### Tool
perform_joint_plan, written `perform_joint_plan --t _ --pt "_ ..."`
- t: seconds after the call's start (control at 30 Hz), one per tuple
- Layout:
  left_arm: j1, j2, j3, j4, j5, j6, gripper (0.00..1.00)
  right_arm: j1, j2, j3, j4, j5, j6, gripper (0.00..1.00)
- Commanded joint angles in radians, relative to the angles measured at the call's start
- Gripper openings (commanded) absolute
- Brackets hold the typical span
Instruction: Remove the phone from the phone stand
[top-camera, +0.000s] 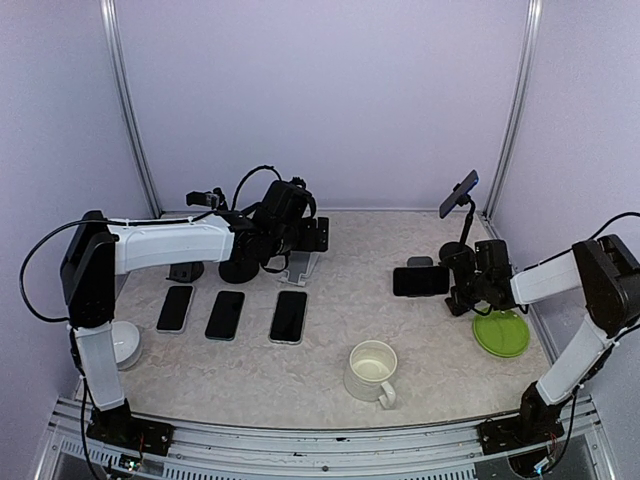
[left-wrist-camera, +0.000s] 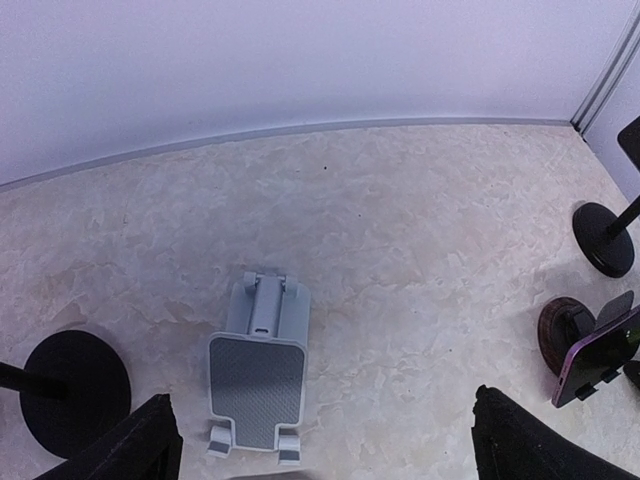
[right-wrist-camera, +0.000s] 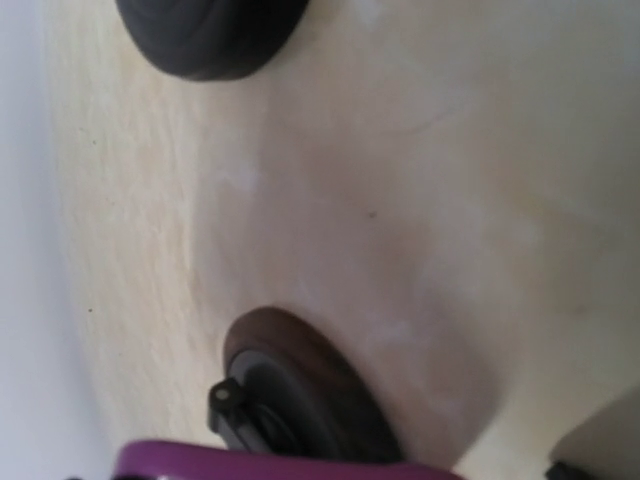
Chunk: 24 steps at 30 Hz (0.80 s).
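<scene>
A robotics lab test cell: plain lilac panel walls (top-camera: 320, 100) framed by bare aluminium posts (top-camera: 128, 110) at upper left and upper right, a marbled worktop (top-camera: 330, 370), and a slotted metal rail (top-camera: 320, 445) with exposed wiring along the bottom edge

Marbled table (top-camera: 340, 330), five phones (top-camera: 226, 314), phone stand (left-wrist-camera: 260, 385), mug (top-camera: 371, 371), plate (top-camera: 501, 333)

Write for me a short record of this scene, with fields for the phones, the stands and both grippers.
mounted phone: purple-edged, sideways on the brown-based stand
right gripper: open, close beside the mounted phone; contact cannot be told
left gripper: open, above the empty grey stand
raised phone: on the tall stand, back right
flat phones: three lying in a row, on the near side of the grey stand
others: mug, green plate
</scene>
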Motion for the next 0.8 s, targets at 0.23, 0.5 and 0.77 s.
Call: perform_joint_plan --t 0.23,0.5,0.77 --pt "-0.004 -0.048 -0.015 -0.002 -0.033 0.005 0.99 0.043 0.092 0.031 0.012 0.044 0.093 1.0" --pt "-0.003 -0.052 -0.019 -0.004 -0.047 0.004 0.99 0.047 0.151 0.039 0.03 0.011 0.14 0.93" --pt "-0.003 -0.054 -0.021 -0.005 -0.054 0.002 0.99 0.053 0.16 0.026 0.043 0.004 0.184 0.85"
